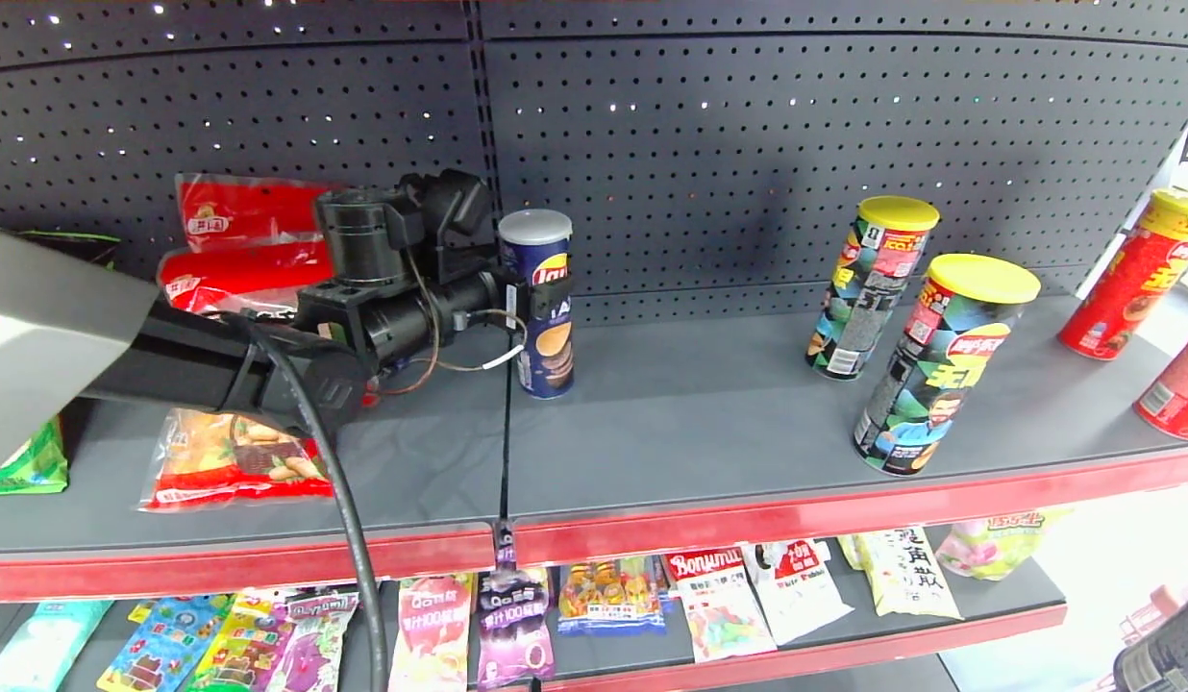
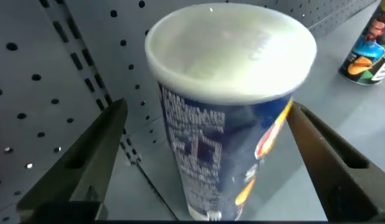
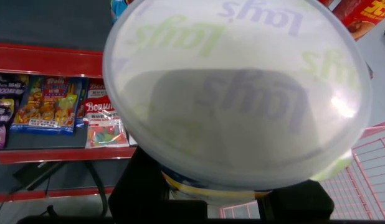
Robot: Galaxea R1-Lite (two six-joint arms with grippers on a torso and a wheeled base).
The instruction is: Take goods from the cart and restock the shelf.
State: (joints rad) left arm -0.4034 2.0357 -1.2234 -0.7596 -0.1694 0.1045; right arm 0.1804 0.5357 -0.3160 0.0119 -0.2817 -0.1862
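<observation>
The left gripper [image 2: 208, 112] was visible in the head view. Its fingers [image 2: 86, 162] stood apart, straddling the upright blue can [image 1: 546, 303] on the top shelf [image 1: 709, 423], at 9 o'clock from a yellow-lidded can [image 1: 940, 365]. A clear lid [image 3: 236, 87] masked the right gripper [image 3: 217, 198], which was clamped round a blue and yellow can [image 3: 205, 190].
</observation>
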